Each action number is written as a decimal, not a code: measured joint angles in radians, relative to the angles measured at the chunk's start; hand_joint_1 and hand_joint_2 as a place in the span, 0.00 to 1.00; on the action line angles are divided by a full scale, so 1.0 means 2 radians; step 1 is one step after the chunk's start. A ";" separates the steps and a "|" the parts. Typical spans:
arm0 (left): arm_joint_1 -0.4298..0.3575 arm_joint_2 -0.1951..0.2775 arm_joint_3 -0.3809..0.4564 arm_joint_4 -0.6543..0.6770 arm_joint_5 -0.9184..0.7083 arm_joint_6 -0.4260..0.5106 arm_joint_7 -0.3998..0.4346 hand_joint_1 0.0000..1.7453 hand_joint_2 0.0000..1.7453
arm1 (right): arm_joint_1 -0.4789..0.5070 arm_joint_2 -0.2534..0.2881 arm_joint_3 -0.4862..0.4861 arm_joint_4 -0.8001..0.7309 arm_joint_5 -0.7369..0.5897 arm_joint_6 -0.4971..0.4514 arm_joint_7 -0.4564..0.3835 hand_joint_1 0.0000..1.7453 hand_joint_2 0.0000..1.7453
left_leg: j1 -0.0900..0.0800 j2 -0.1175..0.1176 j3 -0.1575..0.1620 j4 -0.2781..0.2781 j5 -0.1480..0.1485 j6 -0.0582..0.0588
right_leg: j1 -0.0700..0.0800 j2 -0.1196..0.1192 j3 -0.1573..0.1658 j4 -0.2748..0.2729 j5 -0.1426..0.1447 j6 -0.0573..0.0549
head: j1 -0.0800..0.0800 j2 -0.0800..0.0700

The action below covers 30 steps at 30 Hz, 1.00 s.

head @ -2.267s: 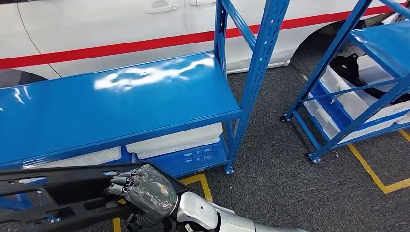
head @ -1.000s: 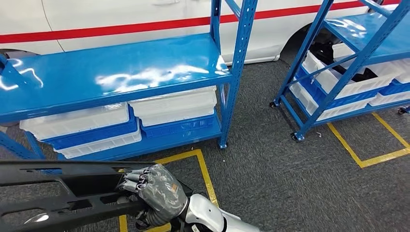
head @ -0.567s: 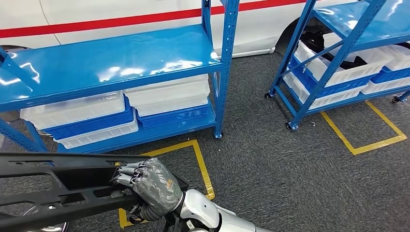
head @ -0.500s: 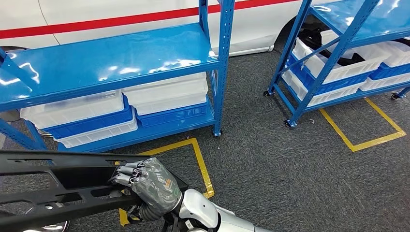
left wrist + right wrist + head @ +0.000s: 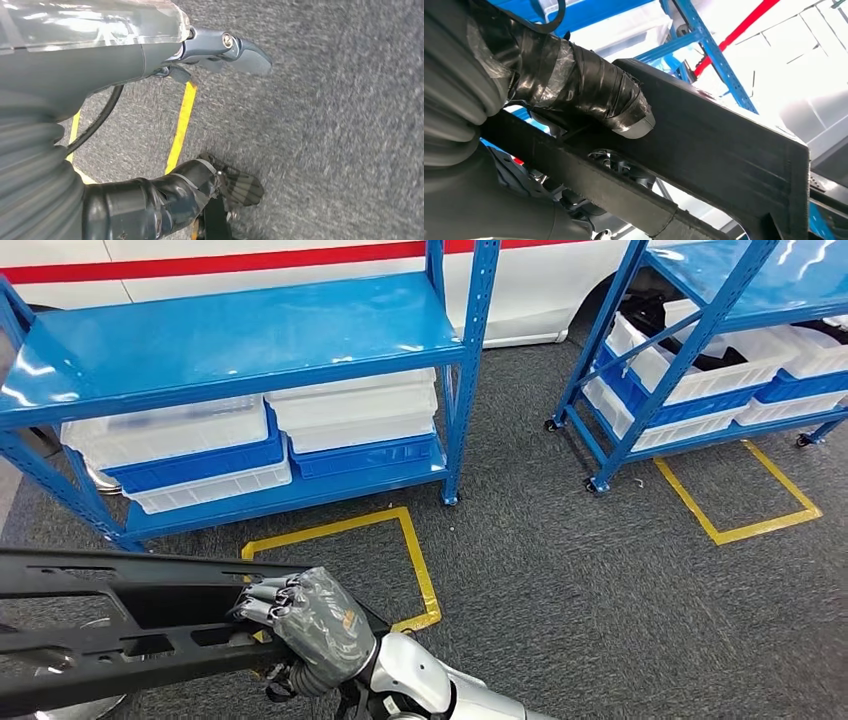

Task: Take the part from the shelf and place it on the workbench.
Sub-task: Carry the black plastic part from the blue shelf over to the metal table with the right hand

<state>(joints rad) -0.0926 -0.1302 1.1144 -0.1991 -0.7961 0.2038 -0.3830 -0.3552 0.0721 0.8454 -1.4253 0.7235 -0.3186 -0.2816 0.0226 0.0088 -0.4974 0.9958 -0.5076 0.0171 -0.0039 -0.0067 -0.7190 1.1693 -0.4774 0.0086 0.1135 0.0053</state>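
Observation:
The part (image 5: 110,625) is a long black plastic frame with cut-outs, lying across the lower left of the head view. My right hand (image 5: 305,625) grips its right end from the side, fingers curled over the upper bar. In the right wrist view the taped thumb (image 5: 589,95) presses on the part's (image 5: 724,150) flat bar. My left hand (image 5: 125,55) hangs over grey carpet, holding nothing, with thumb and fingers apart. The blue shelf (image 5: 230,335) stands ahead, its top board bare.
White and blue bins (image 5: 350,415) fill the shelf's lower level. A second blue rack (image 5: 690,330) with bins stands at the right. Yellow tape outlines (image 5: 415,560) mark the grey carpet. A white car with a red stripe (image 5: 250,260) is behind the shelf.
The whole picture has shifted: the camera has drawn back from the shelf, and more carpet and tape lines show. My right hand keeps the same grip on the part.

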 joint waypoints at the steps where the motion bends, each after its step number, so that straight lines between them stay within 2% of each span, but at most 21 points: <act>1: 0.000 0.000 0.000 0.000 0.000 0.000 0.000 0.00 1.00 | 0.001 -0.001 0.000 0.000 0.000 -0.001 0.000 1.00 1.00 | -0.001 0.000 -0.003 0.000 0.002 0.002 | 0.000 0.000 -0.013 0.035 -0.018 0.002 | 0.000 0.000; 2: 0.001 0.000 0.000 0.000 0.000 0.001 0.000 0.00 1.00 | 0.003 -0.001 0.000 0.000 0.001 -0.003 0.000 1.00 1.00 | -0.002 0.000 -0.006 0.001 0.004 0.003 | -0.001 0.001 -0.023 0.065 -0.030 0.002 | 0.000 0.000; 3: 0.001 0.000 0.000 0.000 0.000 0.002 0.000 0.00 1.00 | 0.004 -0.002 0.000 0.000 0.001 -0.004 -0.001 1.00 1.00 | -0.002 0.000 -0.007 0.001 0.005 0.003 | -0.001 0.001 -0.026 0.080 -0.033 0.002 | 0.000 0.000; 4: 0.001 0.001 0.000 0.000 0.000 0.002 0.000 0.00 1.00 | 0.005 -0.002 0.000 0.000 0.000 -0.005 -0.002 1.00 1.00 | -0.004 0.000 -0.008 0.002 0.005 0.003 | 0.000 0.001 -0.019 0.075 -0.027 0.000 | 0.000 0.000; 6: 0.001 0.000 0.000 0.000 -0.001 0.002 0.000 0.00 1.00 | 0.006 -0.003 -0.001 -0.001 -0.002 -0.008 -0.007 1.00 1.00 | -0.006 -0.001 -0.007 0.002 0.005 0.002 | 0.003 0.002 0.017 0.014 0.003 -0.009 | 0.000 0.000; 8: 0.001 -0.002 0.001 0.000 0.000 0.002 -0.001 0.00 1.00 | 0.007 -0.002 -0.002 -0.003 -0.005 -0.015 -0.012 1.00 1.00 | -0.007 -0.001 -0.008 0.003 0.005 -0.001 | 0.008 0.003 0.047 -0.042 0.021 -0.021 | 0.000 0.000; 10: 0.000 -0.004 0.002 0.000 0.000 0.001 -0.001 0.00 1.00 | 0.010 -0.002 -0.004 -0.006 -0.010 -0.022 -0.015 1.00 1.00 | -0.006 0.001 -0.010 0.002 0.005 -0.005 | 0.012 0.003 0.053 -0.057 0.022 -0.027 | 0.000 0.000; 12: 0.000 -0.004 0.004 0.000 0.001 0.001 -0.002 0.00 1.00 | 0.014 -0.002 -0.006 -0.011 -0.015 -0.025 -0.017 1.00 1.00 | -0.005 0.003 -0.009 0.002 0.003 -0.010 | 0.010 0.003 0.057 -0.069 0.023 -0.028 | 0.000 0.000; 14: 0.000 -0.004 0.006 0.000 0.001 0.001 -0.001 0.00 1.00 | 0.015 -0.001 -0.008 -0.016 -0.021 -0.026 -0.019 1.00 1.00 | -0.006 0.002 -0.019 0.025 -0.015 -0.013 | 0.004 0.006 0.064 -0.083 0.025 -0.031 | 0.000 0.000; 16: 0.000 -0.004 0.008 0.000 0.001 0.001 0.000 0.00 1.00 | 0.017 -0.001 -0.009 -0.019 -0.023 -0.026 -0.019 1.00 1.00 | -0.003 -0.001 -0.046 0.084 -0.046 -0.017 | 0.002 0.010 0.064 -0.087 0.027 -0.033 | 0.000 0.000; 17: 0.000 -0.003 0.008 0.000 0.001 0.001 0.000 0.00 1.00 | 0.019 -0.001 -0.009 -0.019 -0.023 -0.027 -0.020 1.00 1.00 | -0.002 -0.001 -0.060 0.114 -0.057 -0.020 | 0.001 0.013 0.064 -0.086 0.027 -0.033 | 0.000 0.000; 18: 0.000 -0.003 0.009 0.000 0.001 0.002 0.001 0.00 1.00 | 0.021 -0.001 -0.010 -0.019 -0.023 -0.027 -0.020 1.00 1.00 | -0.001 -0.001 -0.069 0.132 -0.060 -0.022 | 0.001 0.016 0.063 -0.084 0.027 -0.032 | 0.000 0.000; 19: 0.000 -0.002 0.009 0.000 0.001 0.002 0.001 0.00 1.00 | 0.023 -0.001 -0.010 -0.019 -0.022 -0.027 -0.020 1.00 1.00 | 0.001 -0.001 -0.069 0.131 -0.052 -0.025 | 0.000 0.020 0.062 -0.082 0.026 -0.031 | 0.000 0.000; 20: 0.001 -0.002 0.009 0.000 0.001 0.003 0.002 0.00 1.00 | 0.025 -0.001 -0.010 -0.019 -0.021 -0.028 -0.020 1.00 1.00 | 0.003 -0.003 -0.060 0.112 -0.036 -0.027 | -0.002 0.026 0.061 -0.078 0.026 -0.030 | 0.000 0.000; 21: 0.001 -0.001 0.009 0.000 0.001 0.003 0.003 0.00 1.00 | 0.025 -0.001 -0.010 -0.020 -0.019 -0.029 -0.020 1.00 1.00 | 0.005 -0.009 -0.046 0.080 -0.018 -0.029 | -0.003 0.031 0.058 -0.073 0.024 -0.027 | 0.000 0.000; 23: 0.002 -0.001 0.010 0.000 0.002 0.004 0.004 0.00 1.00 | 0.026 -0.001 -0.011 -0.020 -0.016 -0.032 -0.020 1.00 1.00 | 0.008 -0.031 -0.022 0.027 0.001 -0.030 | -0.004 0.041 0.051 -0.062 0.022 -0.019 | 0.000 0.000; 24: 0.002 -0.001 0.010 0.000 0.001 0.004 0.004 0.00 1.00 | 0.027 -0.001 -0.011 -0.021 -0.015 -0.032 -0.020 1.00 1.00 | 0.008 -0.039 -0.018 0.016 0.001 -0.028 | -0.004 0.045 0.047 -0.058 0.022 -0.015 | 0.000 0.000; 25: 0.002 -0.001 0.010 0.000 0.001 0.004 0.004 0.00 1.00 | 0.028 -0.001 -0.011 -0.022 -0.013 -0.033 -0.020 1.00 1.00 | 0.007 -0.041 -0.018 0.016 -0.001 -0.025 | -0.003 0.050 0.043 -0.057 0.024 -0.011 | 0.001 0.000; 27: 0.001 -0.001 0.010 0.000 0.001 0.003 0.004 0.00 1.00 | 0.030 -0.001 -0.013 -0.023 -0.012 -0.033 -0.020 1.00 1.00 | 0.007 -0.029 -0.019 0.016 0.003 -0.017 | -0.005 0.059 0.039 -0.057 0.028 -0.004 | 0.001 0.000; 28: 0.001 -0.001 0.010 0.000 0.001 0.003 0.004 0.00 1.00 | 0.031 -0.002 -0.014 -0.024 -0.012 -0.034 -0.020 1.00 1.00 | 0.007 -0.022 -0.019 0.015 0.005 -0.013 | -0.005 0.054 0.035 -0.052 0.025 -0.001 | 0.001 0.000; 30: 0.001 -0.002 0.011 0.000 0.001 0.003 0.004 0.00 1.00 | 0.032 -0.003 -0.015 -0.025 -0.012 -0.034 -0.020 1.00 1.00 | 0.008 -0.009 -0.021 0.013 0.009 -0.006 | -0.005 0.032 0.018 -0.015 0.000 0.002 | 0.002 0.000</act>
<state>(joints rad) -0.0900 -0.1333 1.1357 -0.1987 -0.7941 0.2105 -0.3748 -0.2904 0.0663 0.8155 -1.4748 0.7003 -0.3871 -0.3211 0.0382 -0.0087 -0.5400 1.0210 -0.4898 0.0049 -0.0131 0.0567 -0.6831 1.1401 -0.4778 0.0127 0.1184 0.0054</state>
